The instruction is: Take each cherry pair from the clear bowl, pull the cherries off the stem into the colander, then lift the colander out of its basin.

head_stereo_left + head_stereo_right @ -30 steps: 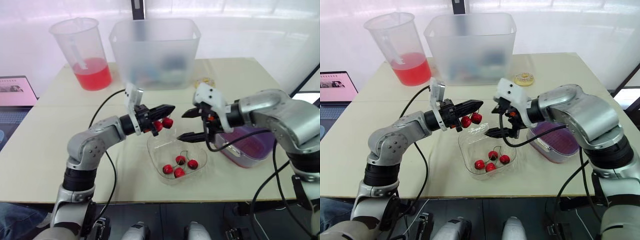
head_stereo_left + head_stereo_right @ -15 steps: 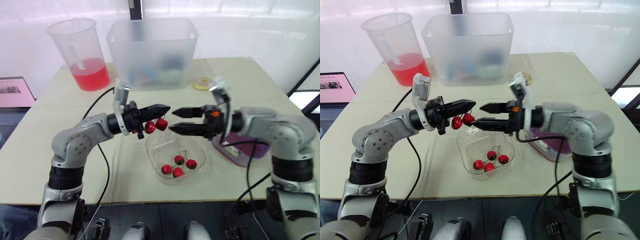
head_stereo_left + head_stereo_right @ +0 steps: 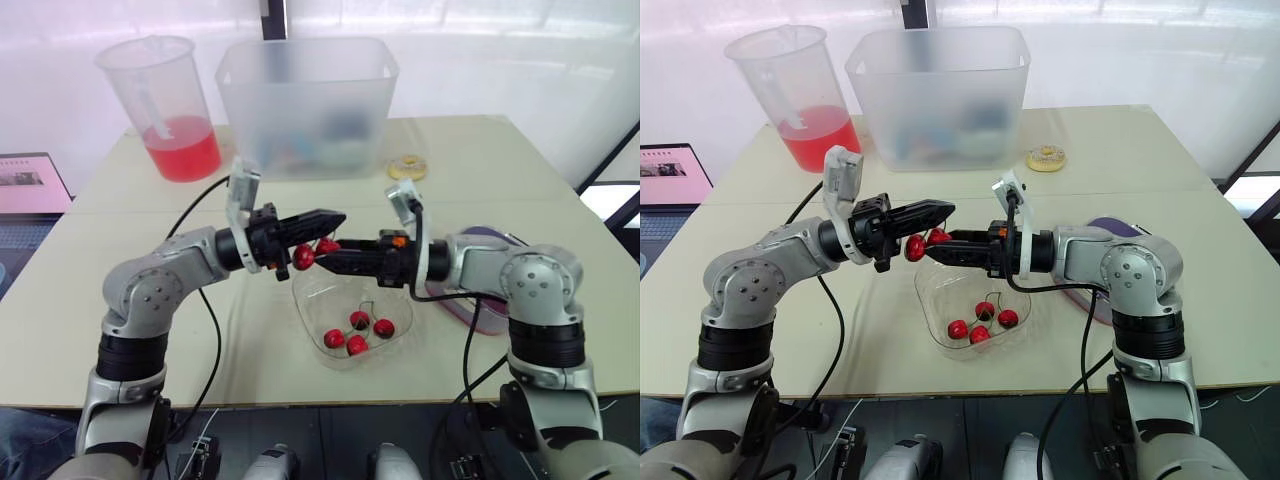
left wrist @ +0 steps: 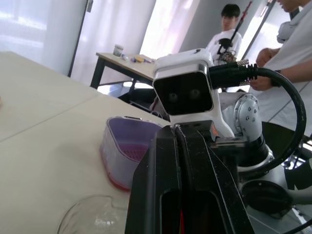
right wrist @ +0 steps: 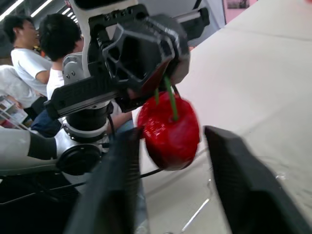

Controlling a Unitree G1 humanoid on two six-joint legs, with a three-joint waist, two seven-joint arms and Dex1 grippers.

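Note:
My left gripper (image 3: 336, 217) is shut on the green stem of a cherry pair (image 3: 304, 257), holding it in the air over the clear bowl (image 3: 402, 303). Its two red cherries hang just under the fingertips. My right gripper (image 3: 326, 259) reaches in from the right, level with them. In the right wrist view its fingers (image 5: 120, 187) stand close on either side of one cherry (image 5: 170, 129), with a thin gap left on one side. Several more cherries (image 3: 358, 332) lie in the bowl. The purple colander (image 3: 486, 306) sits in its basin behind my right forearm.
A jug of red liquid (image 3: 165, 105) and a large frosted tub (image 3: 305, 100) stand at the back of the table. A small ring-shaped pastry (image 3: 407, 166) lies behind my right arm. A screen (image 3: 25, 182) sits off the table's left edge. People (image 4: 226, 29) stand in the room beyond.
My right gripper has swung in from the right to the hanging cherries and its fingers have narrowed around one. The left gripper has kept the pair almost still.

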